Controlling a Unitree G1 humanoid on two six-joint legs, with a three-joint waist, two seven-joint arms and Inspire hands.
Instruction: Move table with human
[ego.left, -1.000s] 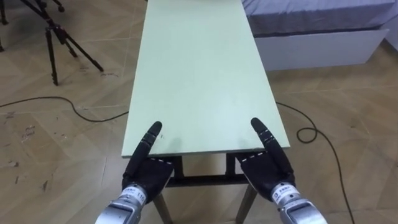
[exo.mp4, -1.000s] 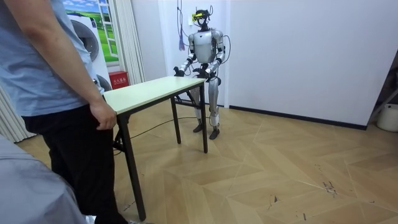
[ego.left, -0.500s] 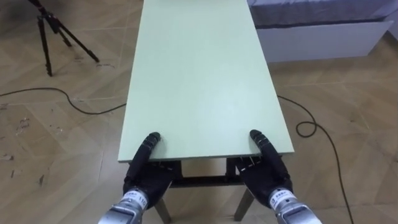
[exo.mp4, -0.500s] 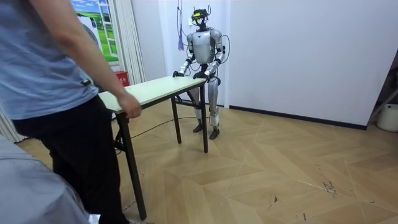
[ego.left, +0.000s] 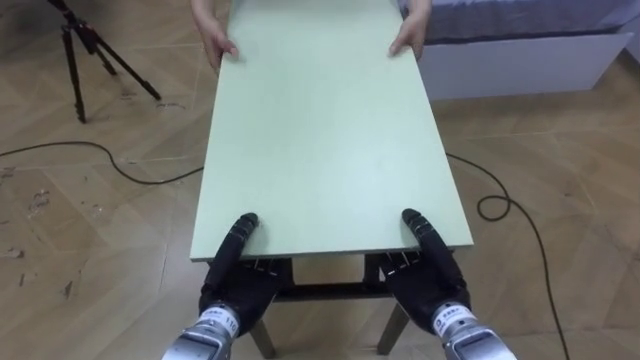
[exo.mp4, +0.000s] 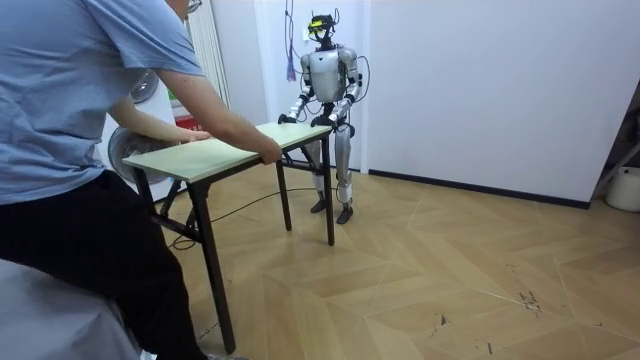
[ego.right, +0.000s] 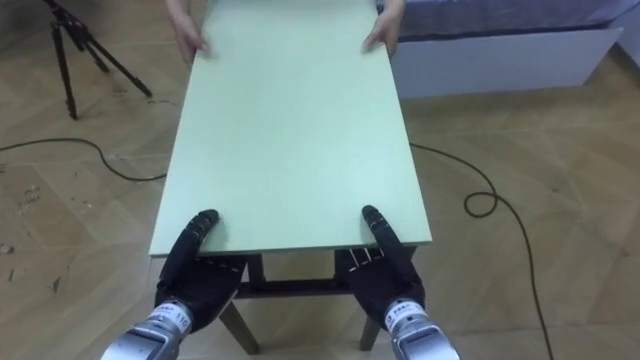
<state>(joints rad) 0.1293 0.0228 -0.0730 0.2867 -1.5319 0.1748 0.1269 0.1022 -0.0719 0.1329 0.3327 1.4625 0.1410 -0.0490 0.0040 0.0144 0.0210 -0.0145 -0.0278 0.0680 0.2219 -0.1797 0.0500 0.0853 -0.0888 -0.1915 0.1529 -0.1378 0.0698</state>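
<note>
Herringbone wood floor (ego.left: 100, 230) below us, and we clamp the pale green rectangular table (ego.left: 320, 130) at its near end: left hand (ego.left: 238, 280) and right hand (ego.left: 425, 275), thumbs on top, fingers tucked beneath. A person's hands (ego.left: 215, 45) grip the far end.

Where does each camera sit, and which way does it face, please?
Left eye view: on the robot's head, looking down along the table; left hand and right hand at its near edge, a person's hands at the far end.
Right eye view: same head, slightly to the right; shares that whole scene.
Room view: beside the person, facing along the table toward the standing robot.
</note>
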